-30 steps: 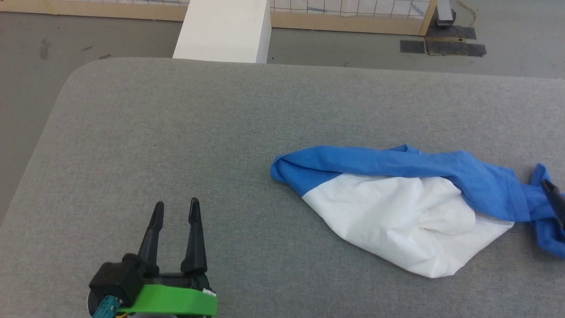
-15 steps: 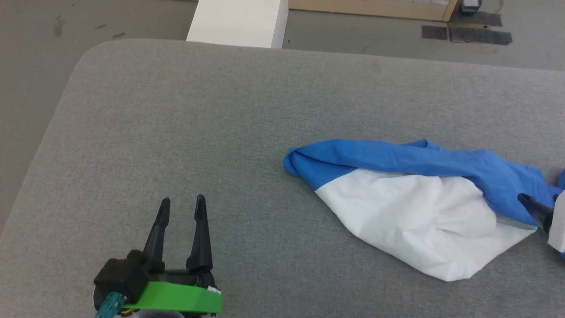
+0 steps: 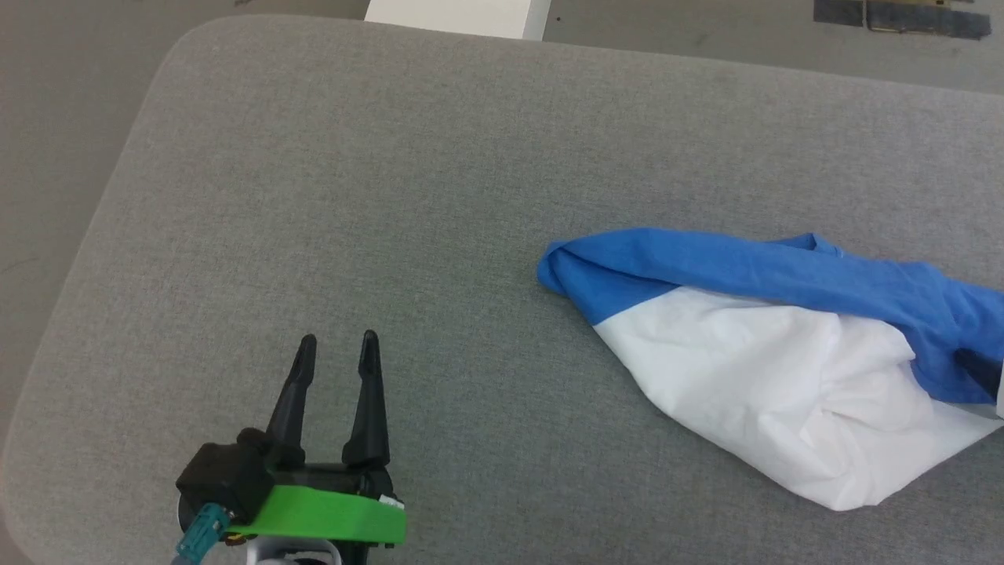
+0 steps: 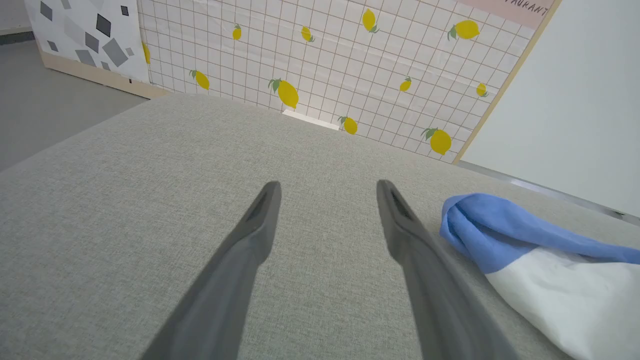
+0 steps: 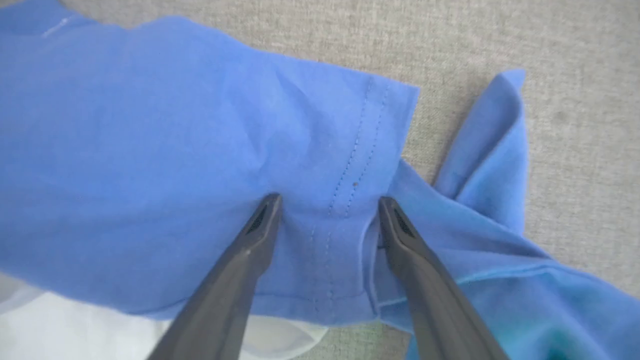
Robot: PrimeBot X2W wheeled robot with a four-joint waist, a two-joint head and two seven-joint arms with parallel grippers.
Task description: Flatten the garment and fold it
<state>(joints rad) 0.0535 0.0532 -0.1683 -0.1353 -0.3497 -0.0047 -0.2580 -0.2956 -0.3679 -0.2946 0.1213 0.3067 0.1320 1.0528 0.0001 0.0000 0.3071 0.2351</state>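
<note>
The garment (image 3: 784, 377) lies crumpled on the right of the grey table (image 3: 329, 173), its white body under a bunched blue sleeve. In the left wrist view the garment (image 4: 530, 250) sits to the right of my left gripper's fingers. My left gripper (image 3: 337, 343) hovers open over bare table at the lower left, well apart from the cloth, with nothing between its fingers (image 4: 260, 220). My right gripper (image 5: 328, 201) stands open with its tips down on the blue sleeve (image 5: 200, 125), one on each side of the stitched cuff hem.
A white box (image 3: 455, 12) stands on the floor past the table's far edge. The table's rounded left corner (image 3: 47, 439) drops to grey floor. A lemon-patterned wall (image 4: 325, 60) rises behind the table in the left wrist view.
The head camera has tilted down, so the whole picture has shifted. My right gripper's fingers have come further onto the blue sleeve. The left gripper has kept its place and stays open.
</note>
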